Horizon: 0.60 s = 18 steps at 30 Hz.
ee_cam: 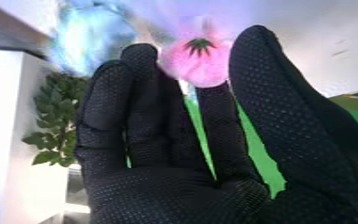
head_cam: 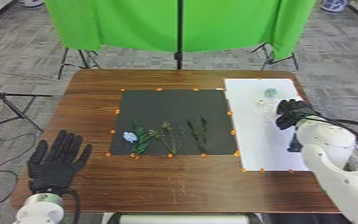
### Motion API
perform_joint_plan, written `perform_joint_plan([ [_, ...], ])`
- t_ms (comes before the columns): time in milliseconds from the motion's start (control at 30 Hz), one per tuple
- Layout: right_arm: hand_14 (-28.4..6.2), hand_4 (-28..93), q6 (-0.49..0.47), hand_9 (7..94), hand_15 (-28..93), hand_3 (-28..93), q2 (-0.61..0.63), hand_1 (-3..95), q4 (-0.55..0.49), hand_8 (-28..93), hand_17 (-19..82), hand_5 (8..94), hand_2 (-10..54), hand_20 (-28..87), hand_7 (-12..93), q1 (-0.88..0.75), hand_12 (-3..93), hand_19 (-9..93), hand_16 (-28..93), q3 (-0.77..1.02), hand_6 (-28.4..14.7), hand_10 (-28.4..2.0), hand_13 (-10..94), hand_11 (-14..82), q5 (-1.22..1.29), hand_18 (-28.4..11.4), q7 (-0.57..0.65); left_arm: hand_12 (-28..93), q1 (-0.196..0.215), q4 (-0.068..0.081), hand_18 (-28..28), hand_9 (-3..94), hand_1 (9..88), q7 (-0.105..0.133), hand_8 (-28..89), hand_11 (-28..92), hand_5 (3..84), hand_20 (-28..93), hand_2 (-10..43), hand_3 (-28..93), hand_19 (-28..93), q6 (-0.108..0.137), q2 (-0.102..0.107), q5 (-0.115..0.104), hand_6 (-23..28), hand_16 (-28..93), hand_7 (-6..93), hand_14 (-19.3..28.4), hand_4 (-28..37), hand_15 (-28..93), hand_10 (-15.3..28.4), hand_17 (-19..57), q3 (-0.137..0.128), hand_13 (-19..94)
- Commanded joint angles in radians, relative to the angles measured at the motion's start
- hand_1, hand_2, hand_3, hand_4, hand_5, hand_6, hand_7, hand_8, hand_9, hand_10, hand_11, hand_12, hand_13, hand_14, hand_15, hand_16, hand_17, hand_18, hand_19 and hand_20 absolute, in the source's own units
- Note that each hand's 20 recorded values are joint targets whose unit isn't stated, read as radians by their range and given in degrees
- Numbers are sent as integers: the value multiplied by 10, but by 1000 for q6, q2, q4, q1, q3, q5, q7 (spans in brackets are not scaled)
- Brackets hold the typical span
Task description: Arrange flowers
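Observation:
Over the white sheet (head_cam: 255,135), my right hand (head_cam: 291,114) is beside a pale bluish bloom (head_cam: 270,92) and a smaller pale one (head_cam: 261,102); a faint clear shape stands below them. In the right wrist view my right hand (ee_cam: 171,150) has curled fingers and a raised thumb, with a pink flower (ee_cam: 198,60) and a blurry blue flower (ee_cam: 91,40) past the fingertips. My left hand (head_cam: 58,162) is open at the table's left. On the dark mat (head_cam: 158,107) lie a light-blue flower (head_cam: 130,136), a leafy green stem (head_cam: 141,140), a branching stem (head_cam: 169,137) and dark slender stems (head_cam: 198,135).
Orange markers edge the mat and sheet on the brown table (head_cam: 167,187). A small dark object (head_cam: 294,145) is near the sheet's right side. A green cloth (head_cam: 131,25) hangs behind the table. Green foliage (ee_cam: 55,120) stands beyond my right hand in its wrist view.

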Motion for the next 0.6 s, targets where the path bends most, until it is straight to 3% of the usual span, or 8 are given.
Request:
perform_joint_plan([
  [33,-117,-276,56,664,572,710,2,542,23,-36,297,598,-95,424,218,-18,335,810,358,-23,-24,-139,563,195,-14,-224,67,118,17,18,141,394,276,-27,-119,339,429,164,175,740,403,-6,-13,-3,67,-91,223,145,-283,494,144,-49,-2,323],
  [100,-96,-272,82,761,561,677,10,582,26,36,330,660,-95,428,268,-24,468,829,406,-30,-16,-119,629,178,-24,-222,73,117,25,17,141,394,275,-26,-119,338,429,164,175,741,403,-13,-15,-8,67,-91,223,145,-283,493,145,-49,-6,322],
  [167,-88,-275,113,782,557,667,17,606,25,62,342,683,-95,431,303,-35,513,836,424,-28,-7,-110,651,208,-39,-219,65,116,29,15,141,394,276,-22,-119,336,430,163,175,741,403,-13,-15,-7,67,-91,222,145,-283,491,146,-49,-6,321],
  [600,-77,-274,434,794,531,690,35,615,-86,107,351,699,-95,431,373,45,516,836,445,-102,-8,-110,662,215,-64,-216,47,118,39,5,142,394,276,-11,-117,334,432,163,176,737,404,-19,-10,-12,67,-89,220,145,-283,490,146,-50,-8,322],
])
